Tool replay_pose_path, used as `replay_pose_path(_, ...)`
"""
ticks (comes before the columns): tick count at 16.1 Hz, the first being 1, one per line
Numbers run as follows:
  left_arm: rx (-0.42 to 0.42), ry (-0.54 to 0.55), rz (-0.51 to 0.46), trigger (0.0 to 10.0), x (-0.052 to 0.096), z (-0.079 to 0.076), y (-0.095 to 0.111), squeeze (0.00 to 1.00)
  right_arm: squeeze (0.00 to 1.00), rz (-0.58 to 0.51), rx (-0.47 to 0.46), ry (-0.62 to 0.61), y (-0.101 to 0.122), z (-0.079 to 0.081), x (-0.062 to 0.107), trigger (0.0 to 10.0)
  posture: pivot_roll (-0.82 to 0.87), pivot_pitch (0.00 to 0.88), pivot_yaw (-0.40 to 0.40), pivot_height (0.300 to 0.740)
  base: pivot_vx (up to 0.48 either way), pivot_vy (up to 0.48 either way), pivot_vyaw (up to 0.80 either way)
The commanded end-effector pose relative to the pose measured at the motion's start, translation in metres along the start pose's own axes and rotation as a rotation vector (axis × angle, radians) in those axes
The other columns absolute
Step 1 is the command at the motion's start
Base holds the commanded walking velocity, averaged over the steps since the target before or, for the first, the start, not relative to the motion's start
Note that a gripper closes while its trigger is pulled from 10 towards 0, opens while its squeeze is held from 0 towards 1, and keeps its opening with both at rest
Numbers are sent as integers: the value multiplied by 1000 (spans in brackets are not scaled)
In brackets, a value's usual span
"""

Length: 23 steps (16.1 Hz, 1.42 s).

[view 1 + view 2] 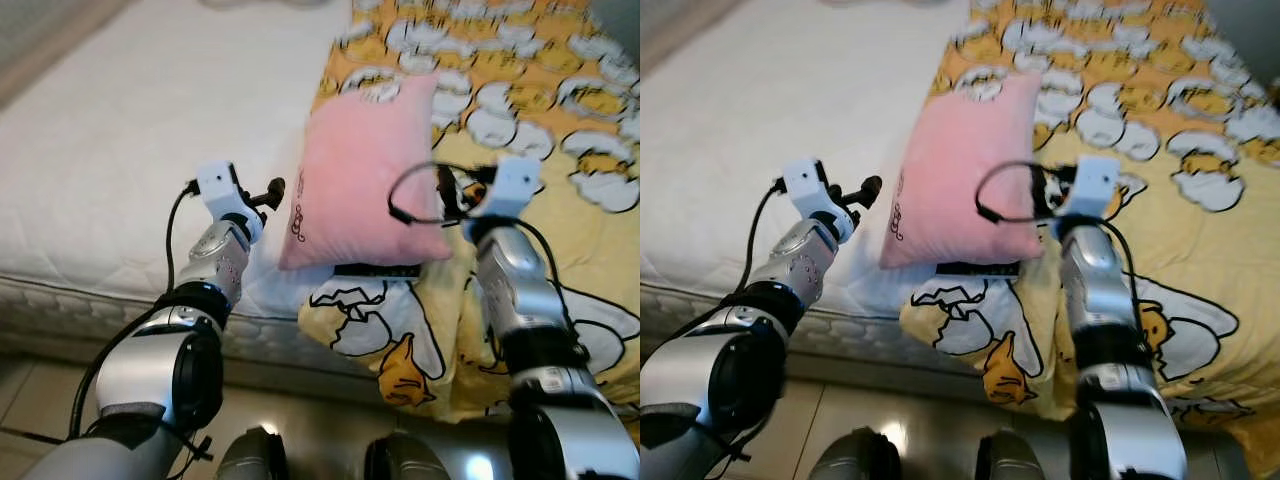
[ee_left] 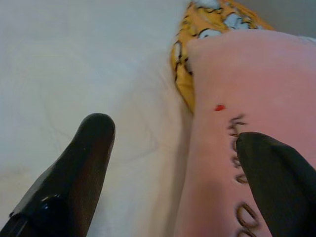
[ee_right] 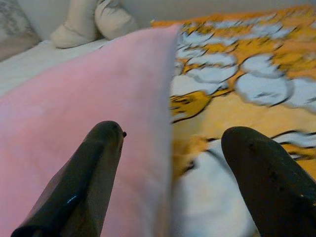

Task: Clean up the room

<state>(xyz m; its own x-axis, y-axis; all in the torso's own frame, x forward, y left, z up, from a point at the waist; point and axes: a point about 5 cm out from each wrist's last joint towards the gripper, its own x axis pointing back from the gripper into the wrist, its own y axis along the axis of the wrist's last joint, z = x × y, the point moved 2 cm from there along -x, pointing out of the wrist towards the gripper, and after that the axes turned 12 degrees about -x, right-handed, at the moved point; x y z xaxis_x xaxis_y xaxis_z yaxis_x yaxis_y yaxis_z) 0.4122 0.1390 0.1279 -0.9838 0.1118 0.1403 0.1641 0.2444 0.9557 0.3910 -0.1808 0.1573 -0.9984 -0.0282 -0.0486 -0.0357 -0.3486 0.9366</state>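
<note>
A pink pillow point(image 1: 365, 170) with dark lettering along one edge lies tilted on the bed, half on the white sheet and half on the yellow blanket. My left gripper point(image 1: 272, 192) sits at its left edge. In the left wrist view this gripper point(image 2: 173, 133) is open, with one finger over the pillow point(image 2: 237, 89) and the other over the sheet. My right gripper point(image 1: 445, 190) is at the pillow's right edge. The right wrist view shows it point(image 3: 175, 136) open too, straddling the pillow's point(image 3: 89, 89) edge, with one finger on the pink cloth and one over the blanket.
The white mattress point(image 1: 150, 130) spreads to the left. A yellow blanket point(image 1: 540, 130) with white cartoon prints covers the right side and hangs over the bed's front edge point(image 1: 100, 300). Cream pillows point(image 3: 94, 22) lie at the head end. Tiled floor point(image 1: 30, 400) shows below.
</note>
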Motion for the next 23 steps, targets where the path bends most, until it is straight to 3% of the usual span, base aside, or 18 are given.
replay_pose_path(1,56,-33,4,10000,-3,-12,1,0,0,13,-49,22,-3,6,-3,10000,-138,248,25,700,0,0,0)
replay_pose_path(4,74,-154,37,10000,-3,-49,-10,0,0,44,-163,36,-11,18,-9,10000,-156,273,32,700,0,0,0)
replay_pose_path(7,103,-272,42,10000,-3,-77,-11,0,0,88,-245,-6,-27,14,-6,10000,-164,286,39,700,0,0,0)
replay_pose_path(8,82,-299,62,10000,-2,-85,-15,0,0,112,-258,-13,-34,12,-3,6941,-163,290,41,700,0,0,0)
replay_pose_path(9,93,-300,92,10000,-1,-86,-22,0,0,146,-298,-32,-42,9,-1,1529,-165,290,45,700,0,0,0)
replay_pose_path(10,139,-315,116,8941,1,-88,-27,0,0,182,-334,-64,-49,4,0,0,-166,292,47,700,0,0,0)
replay_pose_path(11,172,-323,123,0,2,-88,-31,0,0,218,-384,-86,-53,2,1,0,-168,293,48,700,0,0,0)
replay_pose_path(16,148,-327,130,0,3,-84,-33,0,0,237,-366,-77,-56,2,0,0,-158,284,44,700,0,0,0)
replay_pose_path(20,103,-368,164,0,6,-92,-41,0,0,275,-373,-50,-68,17,3,0,-153,259,45,700,0,0,0)
replay_pose_path(23,55,-357,143,0,7,-83,-42,0,0,291,-280,-35,-74,14,6,0,-159,228,44,700,0,0,0)
